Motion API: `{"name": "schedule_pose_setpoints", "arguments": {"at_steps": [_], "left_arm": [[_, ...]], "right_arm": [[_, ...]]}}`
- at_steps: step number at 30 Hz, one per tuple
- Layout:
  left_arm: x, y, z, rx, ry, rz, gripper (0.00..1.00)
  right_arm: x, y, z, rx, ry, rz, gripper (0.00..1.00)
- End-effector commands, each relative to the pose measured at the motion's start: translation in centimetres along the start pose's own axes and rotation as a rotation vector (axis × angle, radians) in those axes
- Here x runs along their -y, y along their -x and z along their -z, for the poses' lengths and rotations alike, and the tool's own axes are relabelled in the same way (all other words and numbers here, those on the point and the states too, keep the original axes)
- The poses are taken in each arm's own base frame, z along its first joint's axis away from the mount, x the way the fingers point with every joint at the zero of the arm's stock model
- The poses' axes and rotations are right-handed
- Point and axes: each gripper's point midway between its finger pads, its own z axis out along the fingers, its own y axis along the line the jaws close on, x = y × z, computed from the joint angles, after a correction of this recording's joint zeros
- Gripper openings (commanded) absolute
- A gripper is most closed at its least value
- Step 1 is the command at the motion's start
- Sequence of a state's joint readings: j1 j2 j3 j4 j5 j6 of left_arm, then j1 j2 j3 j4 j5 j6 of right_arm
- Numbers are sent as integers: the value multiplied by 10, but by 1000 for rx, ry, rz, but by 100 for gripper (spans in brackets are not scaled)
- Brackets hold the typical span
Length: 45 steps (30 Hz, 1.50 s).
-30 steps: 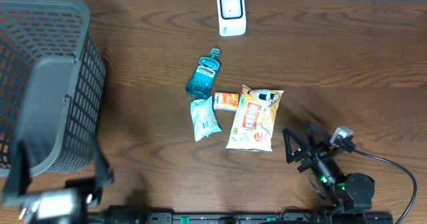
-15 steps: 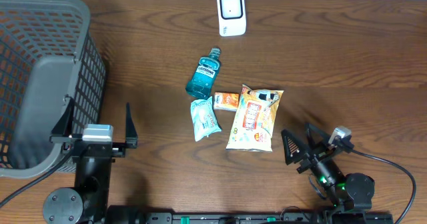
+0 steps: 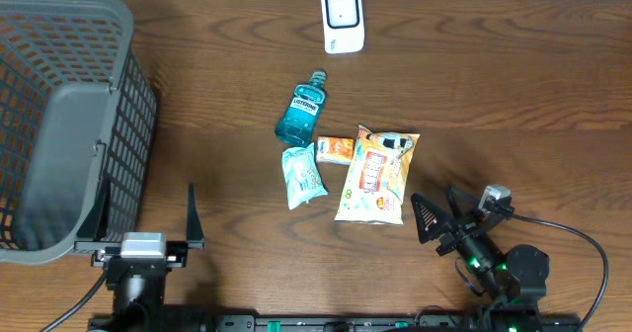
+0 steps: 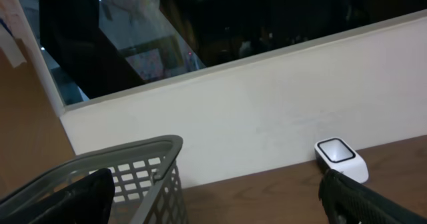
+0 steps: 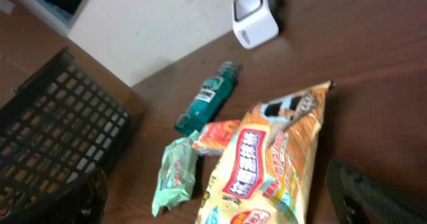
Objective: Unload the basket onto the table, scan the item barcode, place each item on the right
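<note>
Four items lie in a loose cluster near the middle of your table [image 3: 513, 95], none of them held. A teal mouthwash bottle [image 3: 301, 111] lies on its side, cap toward the far edge. Just right of its base sits a small orange packet [image 3: 335, 150]. To the right of that packet, touching it, a large yellow-and-orange snack bag [image 3: 373, 177] lies flat, printed face up. To the packet's lower left lies a pale green packet [image 3: 302, 176], close beside the bag. No barcode can be made out on any of them.

The white scanner [image 3: 343, 19] stands at the far edge of the table, well apart from the cluster and roughly in line with the bottle.

Your right gripper [image 3: 434, 204] sits low at the near right, just beside the snack bag's lower right corner but not touching it. Its jaws are spread wide and grasp nothing; its wrist camera looks across the bag toward the bottle and scanner.

Your left gripper [image 3: 145, 192] sits at the near left, jaws also spread fully apart with nothing between them. One finger overlaps the edge of a large grey mesh basket [image 3: 128, 115] filling the far left side, well away from the items.
</note>
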State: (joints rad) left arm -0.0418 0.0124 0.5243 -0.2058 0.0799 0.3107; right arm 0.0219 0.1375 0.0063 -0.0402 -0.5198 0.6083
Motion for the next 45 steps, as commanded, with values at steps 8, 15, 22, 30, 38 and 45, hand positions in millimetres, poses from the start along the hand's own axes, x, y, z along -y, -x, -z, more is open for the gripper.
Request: {"name": "schedule_pose_setpoints", "arguments": {"at_steps": [8,15,22,30,38,45], "left_arm": [[16,-59,-12,-123,-38,47,98],[29,-111,-16,-233,-63,55,98],[36,-141,-10,-341,-87,61,98],[41,-159,-2,-423,-105,64,98],[47,-182,10,-529,-128,67,98],[55,-212,33,-681,-162,71,98]], "right_arm": [[26,-22,-6,-95,-104,-52,99],[45,-35,-12,-155,-176,-69,99],[62,-50,-20,-221,-224,-112,99],[78,-59,-36,-249,-235,-110,99],[85,-78,-55,-357,-184,-140,99],[83,-101,-76,-511,-78,-188,99]]}}
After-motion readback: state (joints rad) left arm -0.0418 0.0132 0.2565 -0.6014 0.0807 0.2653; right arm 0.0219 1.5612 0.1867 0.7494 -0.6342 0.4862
